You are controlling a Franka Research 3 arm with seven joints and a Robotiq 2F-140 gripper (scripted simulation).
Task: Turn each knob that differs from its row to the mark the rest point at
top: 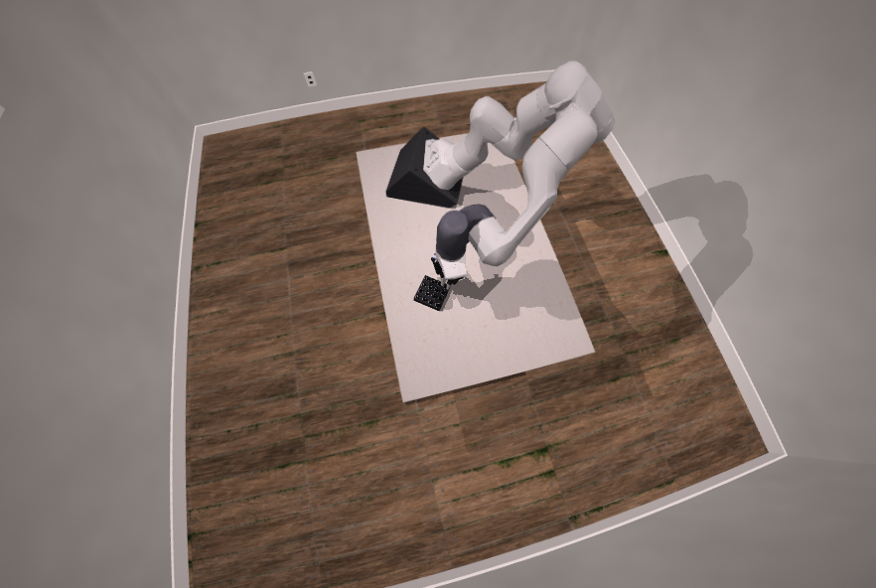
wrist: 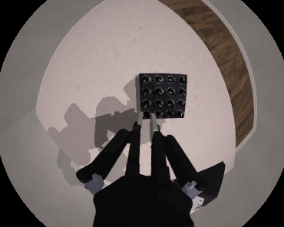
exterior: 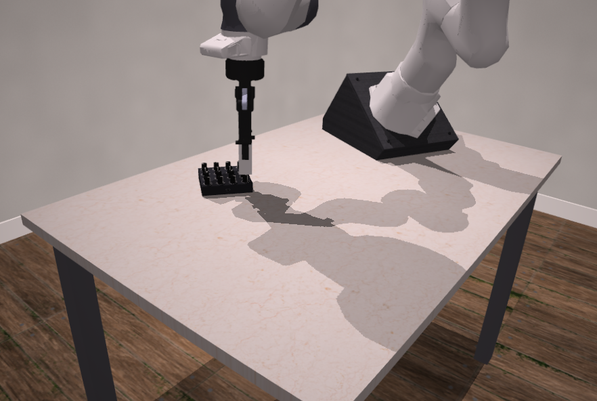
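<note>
The knob box point(exterior: 225, 181) is set on the table point(exterior: 177, 264), directly below the gripper point(exterior: 245, 166), whose fingertips are placed over its corner knob. The arm's base point(exterior: 356, 118) is mounted well behind the gripper.

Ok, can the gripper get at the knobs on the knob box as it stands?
Probably yes. The gripper hangs upright at a corner knob of the knob box, fingers nearly shut. Nothing else stands near the box to block it.
</note>
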